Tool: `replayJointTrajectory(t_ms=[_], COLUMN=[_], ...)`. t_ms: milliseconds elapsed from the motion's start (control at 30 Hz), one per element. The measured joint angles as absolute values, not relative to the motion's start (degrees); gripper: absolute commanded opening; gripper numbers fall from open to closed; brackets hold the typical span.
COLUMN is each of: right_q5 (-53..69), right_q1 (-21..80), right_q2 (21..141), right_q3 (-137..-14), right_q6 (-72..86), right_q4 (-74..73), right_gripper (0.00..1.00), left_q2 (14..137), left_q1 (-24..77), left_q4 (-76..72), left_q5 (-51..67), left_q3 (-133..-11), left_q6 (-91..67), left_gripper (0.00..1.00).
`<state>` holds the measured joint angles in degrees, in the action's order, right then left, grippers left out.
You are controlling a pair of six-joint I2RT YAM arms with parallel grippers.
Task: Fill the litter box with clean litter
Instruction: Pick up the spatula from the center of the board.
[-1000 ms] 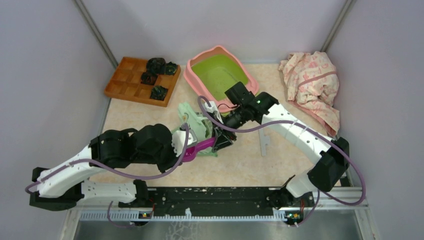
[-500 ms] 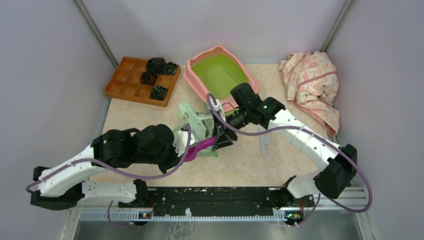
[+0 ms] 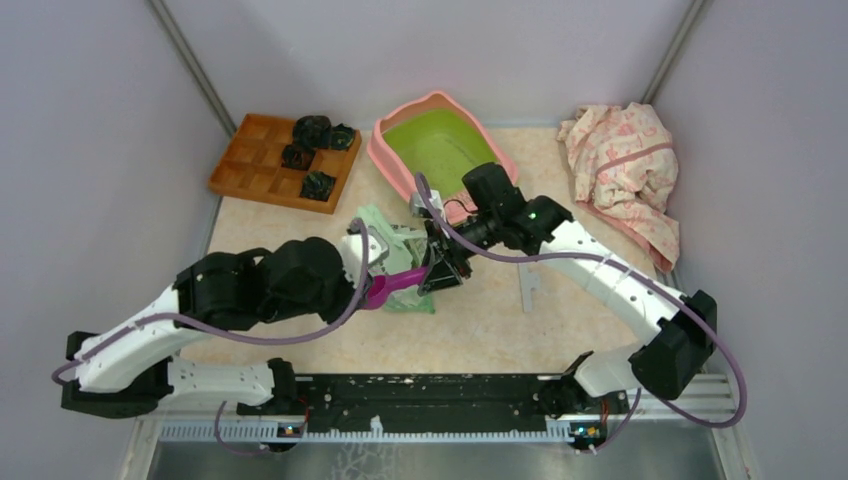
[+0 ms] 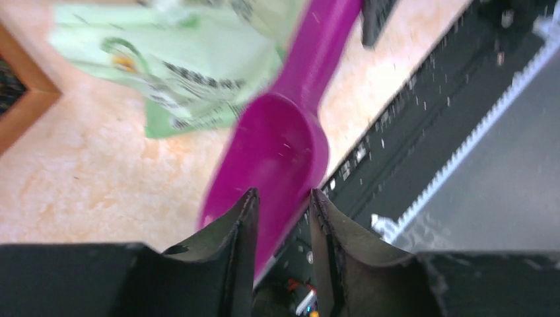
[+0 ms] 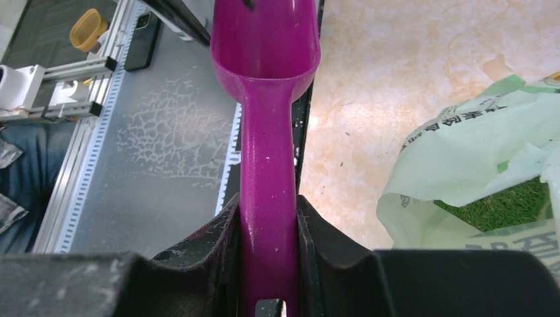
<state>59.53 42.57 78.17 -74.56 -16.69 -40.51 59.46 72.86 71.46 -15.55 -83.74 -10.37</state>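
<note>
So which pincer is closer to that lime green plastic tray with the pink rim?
The right. The right pincer, clamping a purple plastic scoop, sits just in front of the tray's near end; the left pincer is further back toward the bases and off to the left.

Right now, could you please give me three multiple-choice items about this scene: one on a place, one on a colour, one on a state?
1. In the top view, where is the wooden tray relative to the litter box?
A. left of it
B. right of it
C. inside it

2. What colour is the scoop?
A. yellow
B. magenta
C. white

3. What is the state of the right gripper?
A. open and empty
B. out of view
C. shut on the scoop's handle

Answers:
1 A, the tray lies far left and the box is mid-table.
2 B, both wrist views show magenta.
3 C, its fingers press the handle from both sides.
</note>
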Motion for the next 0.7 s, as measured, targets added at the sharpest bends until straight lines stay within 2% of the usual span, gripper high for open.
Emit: replayJointTrajectory(t_ms=[67, 100, 367, 700], right_q5=[58.0, 57.1, 44.2, 14.3], right_q1=[42.6, 42.6, 42.5, 42.9], right_q2=[77.7, 77.4, 73.6, 67.6], right_q3=[-74.6, -74.6, -74.7, -83.5], right_q6=[-15.7, -15.1, -11.7, -8.8], right_q4=[-40.1, -40.2, -40.5, -50.5], right_gripper=[0.0, 0.0, 0.0, 0.0], left_q2=[59.3, 59.0, 55.0, 58.5], left_q1=[72.9, 72.9, 72.8, 72.6], left_q4=[70.7, 69.8, 63.7, 60.8], left_q5=[-19.1, -21.1, -31.2, -43.0], left_q3=[-86.2, -87.7, -95.1, -95.6], left_q6=[-11.0, -11.2, -13.2, -17.0], left_gripper=[0.57, 0.59, 0.6, 0.61])
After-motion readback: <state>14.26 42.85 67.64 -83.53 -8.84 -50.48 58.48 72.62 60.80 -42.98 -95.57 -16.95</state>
